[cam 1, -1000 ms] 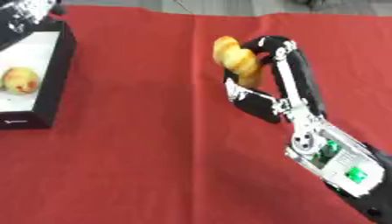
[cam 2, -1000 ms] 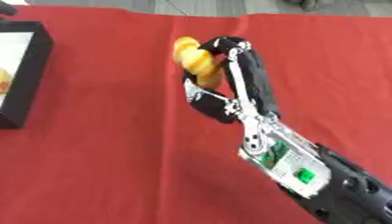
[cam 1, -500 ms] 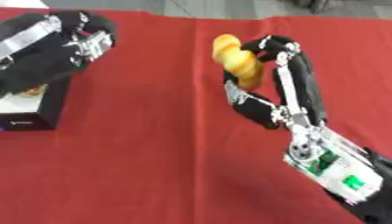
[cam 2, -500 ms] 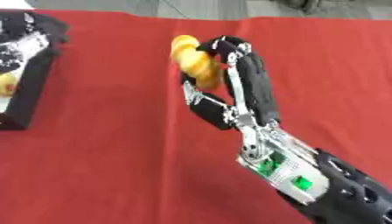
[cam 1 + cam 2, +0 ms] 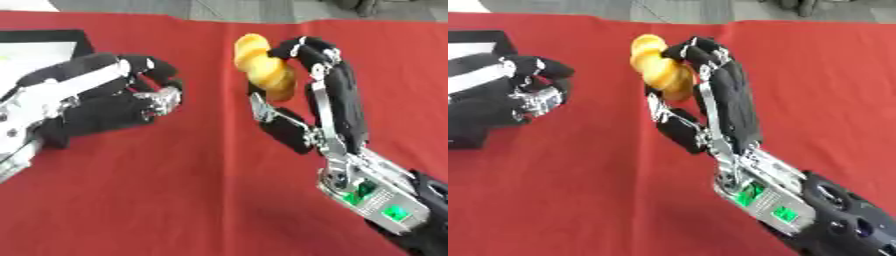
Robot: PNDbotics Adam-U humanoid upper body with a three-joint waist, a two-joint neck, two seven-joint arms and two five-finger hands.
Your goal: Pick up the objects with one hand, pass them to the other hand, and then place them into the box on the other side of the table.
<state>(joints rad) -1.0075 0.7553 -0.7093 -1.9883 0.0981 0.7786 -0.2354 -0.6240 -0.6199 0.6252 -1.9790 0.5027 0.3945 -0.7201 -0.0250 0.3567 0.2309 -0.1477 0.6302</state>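
Bread-looking yellow thing (image 5: 262,70), kind of a lumpy croissant shape, was up in the right hand (image 5: 328,107), above the red tablecloth (image 5: 201,190). Fingers curled over its top and right side, thumb tucked in under it, so it was properly gripped and not touching the cloth at all. Left hand (image 5: 114,102) was in from the left side, palm turned toward the pastry, fingers bent but relaxed with nothing in them. It sat near the pastry but clearly apart, with a strip of bare red cloth between the two. Black box (image 5: 52,40) with a white inside was at the far left edge, mostly hidden behind the left arm.
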